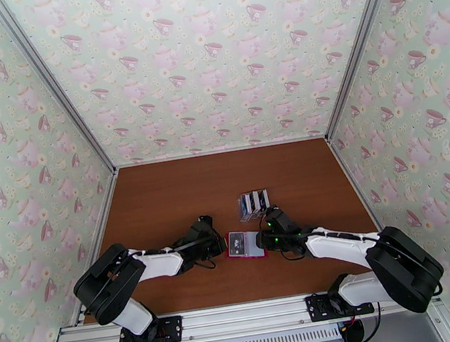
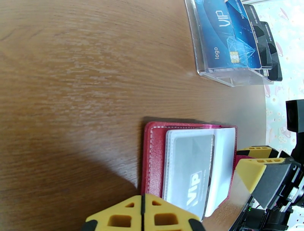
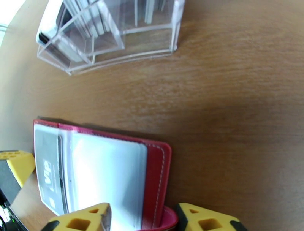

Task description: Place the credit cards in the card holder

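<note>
Now one red card holder (image 1: 245, 244) is lying open mid-surface (image 1: 162, 205) between the two arms, carrying one grey credit card (image 2: 190, 171) under its clear pocket. The left fingers (image 2: 121, 216) are pressing together at its left edge, and the right fingers (image 3: 207, 220) are standing spread around its right edge. Just beyond it, one clear rack (image 1: 254, 203) is holding blue and black cards (image 2: 216, 34), at least three, with print legible from the left wrist. Bare wood is stretching far and left.

Left arm (image 1: 157, 263) and right arm (image 1: 334, 244) white-shelled with bulky black joints, black mounting plates (image 1: 151, 333), yellow latticed jaws
</note>
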